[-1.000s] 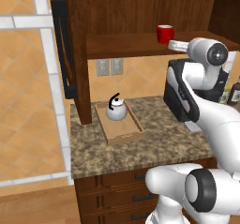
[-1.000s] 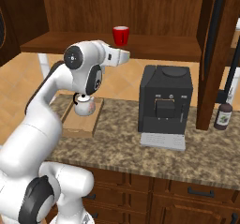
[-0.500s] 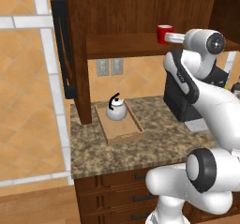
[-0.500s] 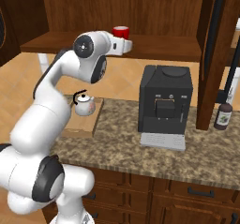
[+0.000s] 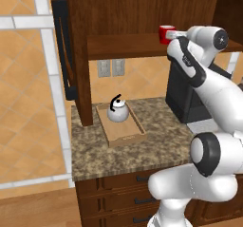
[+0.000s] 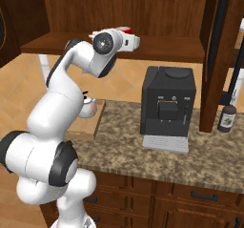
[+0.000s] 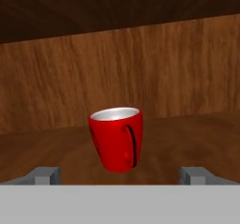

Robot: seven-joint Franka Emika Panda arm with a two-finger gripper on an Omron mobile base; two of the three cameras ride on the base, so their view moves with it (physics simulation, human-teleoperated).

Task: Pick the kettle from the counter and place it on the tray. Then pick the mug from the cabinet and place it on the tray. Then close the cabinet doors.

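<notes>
The pincer [image 7: 120, 174] is spread wide, its tips still short of the mug [image 7: 117, 138] ahead of them; over the last second the hand has reached up to the cabinet [image 5: 128, 12] shelf and closed in, so the grasp seems next. The kettle [image 5: 116, 112] already sits on the tray [image 5: 124, 137], on the granite counter [image 5: 118, 157], beside a black coffee machine [image 6: 167, 104], with the cabinet doors [image 5: 64, 45] open
</notes>
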